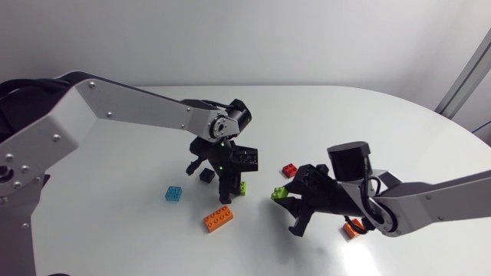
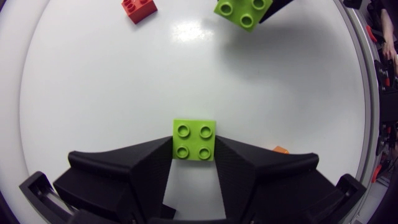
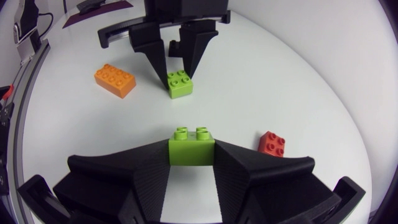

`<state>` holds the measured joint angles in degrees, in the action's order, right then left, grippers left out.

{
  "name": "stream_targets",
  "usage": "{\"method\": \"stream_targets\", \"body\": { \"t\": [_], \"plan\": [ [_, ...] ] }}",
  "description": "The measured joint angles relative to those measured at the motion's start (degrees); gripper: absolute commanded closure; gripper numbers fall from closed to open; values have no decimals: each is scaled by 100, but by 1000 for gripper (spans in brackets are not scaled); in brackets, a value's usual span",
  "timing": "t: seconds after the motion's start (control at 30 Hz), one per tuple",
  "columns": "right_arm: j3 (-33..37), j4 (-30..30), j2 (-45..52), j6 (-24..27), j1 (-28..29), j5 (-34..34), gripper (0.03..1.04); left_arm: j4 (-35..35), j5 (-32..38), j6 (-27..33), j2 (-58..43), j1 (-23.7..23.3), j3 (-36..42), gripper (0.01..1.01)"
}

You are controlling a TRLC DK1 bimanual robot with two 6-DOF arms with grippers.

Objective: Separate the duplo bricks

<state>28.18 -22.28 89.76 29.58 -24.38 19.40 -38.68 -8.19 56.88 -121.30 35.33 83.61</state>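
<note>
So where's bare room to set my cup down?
Bare: the table's far side, beyond the red brick. Crowded: the middle, around the left claw and right claw, with blue brick, black brick and orange brick close by.

Orange brick point(image 1: 353, 228) partly hid behind right arm point(image 1: 430, 201); far green brick point(image 2: 244, 11) cut off at L wrist view edge.

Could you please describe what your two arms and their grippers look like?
The left arm and right arm have silver-grey, box-like links joined by black joints. A black cable loops at the right arm's wrist, and a small green light glows near the left arm's wrist. The left gripper and right gripper are matte black, each with two broad wedge-shaped fingers.
</note>
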Motion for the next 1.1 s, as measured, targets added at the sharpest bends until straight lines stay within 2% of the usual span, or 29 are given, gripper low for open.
{"method": "stream_targets", "body": {
  "t": [0.17, 0.27, 0.47, 0.63, 0.7, 0.83, 0.93, 1.1],
  "plan": [
    [129, -402, 544, -2, -44, -57, 672, 76, 120, -59, 0, -7, -90, 416],
    [170, -640, 772, -2, -44, -61, 670, 122, 157, -109, 4, -15, -98, 390],
    [168, -905, 988, -2, -44, -37, 662, 223, 179, -111, 79, -24, -216, 226],
    [153, -940, 1001, -2, -44, -33, 641, 227, 181, -127, 140, -22, -295, 167],
    [140, -938, 999, 0, -44, -33, 520, 229, 181, -129, 146, -22, -304, 151],
    [85, -761, 894, 0, -44, -35, 372, 205, 208, -131, 184, -9, -328, 116],
    [42, -507, 804, 2, -44, -13, 193, 140, 221, -131, 212, -7, -356, 115],
    [15, -221, 474, 0, -44, -13, 156, 94, 223, -131, 245, -7, -374, 111]
  ]
}}
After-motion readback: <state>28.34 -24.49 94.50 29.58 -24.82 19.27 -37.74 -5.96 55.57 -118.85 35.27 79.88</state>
